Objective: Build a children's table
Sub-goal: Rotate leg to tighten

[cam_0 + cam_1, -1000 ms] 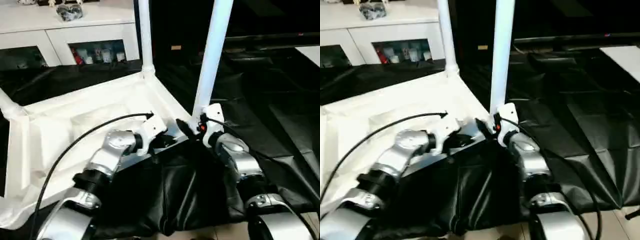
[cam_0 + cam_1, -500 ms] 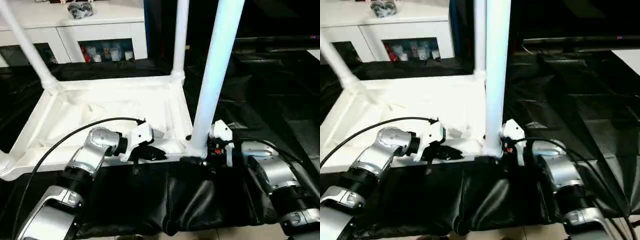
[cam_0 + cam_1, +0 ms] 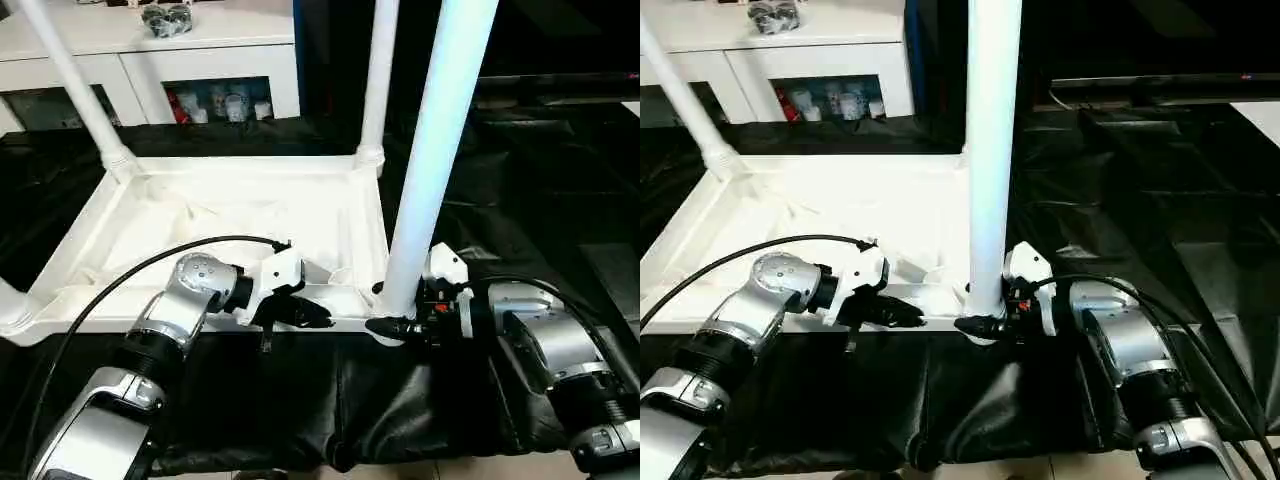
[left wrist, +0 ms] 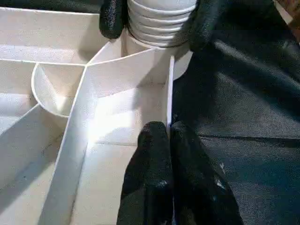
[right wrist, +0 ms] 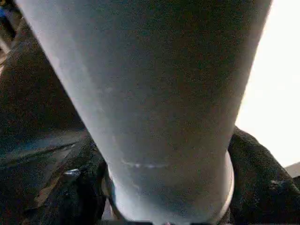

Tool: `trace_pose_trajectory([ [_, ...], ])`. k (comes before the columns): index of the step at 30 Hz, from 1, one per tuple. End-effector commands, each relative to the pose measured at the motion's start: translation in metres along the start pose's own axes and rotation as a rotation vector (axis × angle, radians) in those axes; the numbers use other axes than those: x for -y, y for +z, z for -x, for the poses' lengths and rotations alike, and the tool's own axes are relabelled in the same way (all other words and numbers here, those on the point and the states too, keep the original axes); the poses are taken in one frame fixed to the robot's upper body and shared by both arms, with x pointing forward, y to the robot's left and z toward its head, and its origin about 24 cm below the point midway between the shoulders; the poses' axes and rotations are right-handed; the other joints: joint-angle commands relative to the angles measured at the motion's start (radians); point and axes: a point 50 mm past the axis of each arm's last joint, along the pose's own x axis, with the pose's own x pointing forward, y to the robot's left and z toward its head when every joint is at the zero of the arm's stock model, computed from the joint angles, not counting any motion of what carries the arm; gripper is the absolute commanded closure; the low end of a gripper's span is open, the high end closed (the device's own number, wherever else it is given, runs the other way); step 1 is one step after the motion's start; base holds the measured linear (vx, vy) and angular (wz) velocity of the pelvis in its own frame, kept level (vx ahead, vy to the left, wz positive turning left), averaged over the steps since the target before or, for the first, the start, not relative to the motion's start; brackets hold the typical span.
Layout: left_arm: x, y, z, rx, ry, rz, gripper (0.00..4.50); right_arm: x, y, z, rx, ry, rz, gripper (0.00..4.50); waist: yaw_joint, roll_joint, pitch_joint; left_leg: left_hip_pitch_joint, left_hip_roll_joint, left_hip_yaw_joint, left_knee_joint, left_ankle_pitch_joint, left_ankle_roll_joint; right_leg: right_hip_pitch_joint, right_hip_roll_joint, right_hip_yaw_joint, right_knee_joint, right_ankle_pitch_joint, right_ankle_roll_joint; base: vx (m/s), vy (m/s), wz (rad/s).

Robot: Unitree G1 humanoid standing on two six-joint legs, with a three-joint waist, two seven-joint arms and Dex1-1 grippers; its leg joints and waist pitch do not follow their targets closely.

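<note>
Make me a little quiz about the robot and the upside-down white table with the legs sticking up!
1. True or false: the tabletop lies with its ribbed underside up.
2. What does the left gripper pinch? A) a cable B) the tabletop's near edge wall C) a leg
3. Fill in: the right gripper has a finger on each side of the base of the nearest ____.

Key: 1 true. 2 B. 3 leg.
</note>
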Motion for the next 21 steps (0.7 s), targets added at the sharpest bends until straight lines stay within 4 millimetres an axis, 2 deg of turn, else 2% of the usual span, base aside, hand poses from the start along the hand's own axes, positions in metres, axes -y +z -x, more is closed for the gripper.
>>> trace_pose_trajectory([
  [1,-0.007,0.019,-0.013,0.069,0.068,-0.033,4.5,-0.011,-0.002,-0.033,0.011,0.025,-0.001,1.65,-0.006,-0.004,-0.056,0.018,0.07,-0.033,-0.08,-0.224,0.03,0.031,-0.091,0.047,-0.077,-0.204,-0.255,0.0,0.0,0.0],
  [2,-0.007,0.02,-0.014,0.073,0.077,-0.031,4.5,-0.008,-0.002,-0.035,0.014,-0.009,0.001,1.68,-0.013,-0.006,-0.055,0.017,0.068,-0.036,-0.082,-0.238,0.016,0.032,-0.092,0.046,-0.078,-0.231,-0.25,0.0,0.0,0.0],
  [3,-0.012,0.023,-0.021,0.071,0.157,-0.015,4.5,0.004,-0.002,-0.041,0.024,-0.173,-0.015,1.71,-0.018,-0.008,-0.053,0.016,0.067,-0.037,-0.084,-0.246,0.01,0.033,-0.092,0.046,-0.079,-0.248,-0.248,0.0,0.0,0.0],
  [4,-0.012,0.023,-0.021,0.071,0.157,-0.015,4.5,0.004,-0.002,-0.041,0.024,-0.173,-0.015,1.73,-0.03,-0.006,-0.05,0.021,0.065,-0.037,-0.084,-0.272,-0.005,0.027,-0.091,0.047,-0.085,-0.288,-0.242,0.0,0.0,0.0],
  [6,-0.015,0.029,-0.035,0.076,0.234,-0.01,4.5,0.019,-0.002,-0.048,0.04,-0.388,-0.079,1.75,-0.04,-0.009,-0.048,0.021,0.061,-0.04,-0.085,-0.282,-0.013,0.029,-0.092,0.048,-0.093,-0.357,-0.222,0.0,0.0,0.0],
  [9,-0.015,0.033,-0.046,0.08,0.269,-0.001,4.5,0.024,-0.002,-0.054,0.051,-0.489,-0.126,1.76,-0.048,-0.007,-0.051,0.021,0.063,-0.04,-0.084,-0.274,-0.008,0.028,-0.089,0.05,-0.091,-0.322,-0.221,0.0,0.0,0.0],
  [12,-0.011,0.042,-0.066,0.087,0.313,0.003,4.5,0.028,-0.002,-0.066,0.052,-0.643,-0.174,1.77,-0.052,-0.007,-0.056,0.017,0.062,-0.037,-0.081,-0.235,0.01,0.032,-0.088,0.049,-0.084,-0.222,-0.242,0.0,0.0,0.0],
  [16,-0.009,0.045,-0.073,0.092,0.327,0.009,4.5,0.027,0.0,-0.073,0.072,-0.678,-0.193,1.77,-0.05,-0.006,-0.057,0.014,0.06,-0.036,-0.079,-0.219,0.028,0.034,-0.088,0.048,-0.083,-0.203,-0.244,0.0,0.0,0.0],
  [17,-0.009,0.045,-0.076,0.095,0.333,0.013,4.5,0.025,0.001,-0.079,0.105,-0.676,-0.221,1.21,-0.051,-0.005,-0.057,0.014,0.06,-0.035,-0.079,-0.23,0.032,0.034,-0.088,0.048,-0.083,-0.204,-0.244,0.0,0.0,0.0],
  [20,-0.008,0.044,-0.077,0.091,0.332,0.011,4.5,0.023,0.003,-0.082,0.123,-0.651,-0.224,1.08,-0.052,-0.004,-0.054,0.018,0.062,-0.036,-0.083,-0.263,0.027,0.032,-0.087,0.048,-0.088,-0.236,-0.24,0.0,0.0,0.0],
  [21,-0.007,0.043,-0.076,0.087,0.334,0.009,4.5,0.023,0.004,-0.082,0.12,-0.65,-0.206,0.89,-0.052,-0.003,-0.053,0.019,0.063,-0.037,-0.084,-0.274,0.023,0.031,-0.088,0.048,-0.089,-0.245,-0.237,0.0,0.0,0.0],
])
